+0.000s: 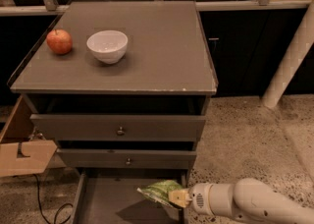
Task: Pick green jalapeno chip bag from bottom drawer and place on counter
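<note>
The green jalapeno chip bag (158,191) hangs above the open bottom drawer (105,203), at its right side, casting a shadow on the tray. My gripper (177,197) reaches in from the lower right on a white arm and is shut on the bag's right end. The counter (162,46) is the flat grey-brown top of the cabinet, well above the bag.
A red apple (59,41) and a white bowl (107,46) stand on the counter's left part. Two knobbed drawers (120,130) sit above the open one. A cardboard piece (22,156) leans at the left. A white post (289,66) stands at the right.
</note>
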{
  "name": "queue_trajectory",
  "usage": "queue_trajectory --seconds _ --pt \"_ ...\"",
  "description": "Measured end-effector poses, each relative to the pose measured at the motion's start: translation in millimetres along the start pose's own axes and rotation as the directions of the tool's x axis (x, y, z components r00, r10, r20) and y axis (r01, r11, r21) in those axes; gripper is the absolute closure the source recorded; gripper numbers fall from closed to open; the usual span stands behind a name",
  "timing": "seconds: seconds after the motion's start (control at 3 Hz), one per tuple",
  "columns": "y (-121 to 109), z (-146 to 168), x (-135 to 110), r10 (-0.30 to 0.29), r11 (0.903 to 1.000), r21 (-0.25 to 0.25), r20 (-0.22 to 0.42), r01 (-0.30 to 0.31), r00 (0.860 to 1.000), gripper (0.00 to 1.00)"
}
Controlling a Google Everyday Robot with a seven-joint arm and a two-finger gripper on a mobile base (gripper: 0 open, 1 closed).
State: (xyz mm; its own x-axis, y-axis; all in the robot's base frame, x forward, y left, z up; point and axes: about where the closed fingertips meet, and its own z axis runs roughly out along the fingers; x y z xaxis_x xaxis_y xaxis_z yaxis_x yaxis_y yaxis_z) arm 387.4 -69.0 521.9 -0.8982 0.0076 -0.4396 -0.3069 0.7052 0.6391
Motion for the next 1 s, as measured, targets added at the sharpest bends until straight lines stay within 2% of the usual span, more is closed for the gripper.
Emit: queue_trajectory --seconds 0.67,1.0 --pt "2 -8 -15 -0.015 0.9998 0.015 0.036 0.014 0.999 1.0" --pt "37 -28 -55 -0.118 0.993 0.014 0.075 0.117 0.99 1.0"
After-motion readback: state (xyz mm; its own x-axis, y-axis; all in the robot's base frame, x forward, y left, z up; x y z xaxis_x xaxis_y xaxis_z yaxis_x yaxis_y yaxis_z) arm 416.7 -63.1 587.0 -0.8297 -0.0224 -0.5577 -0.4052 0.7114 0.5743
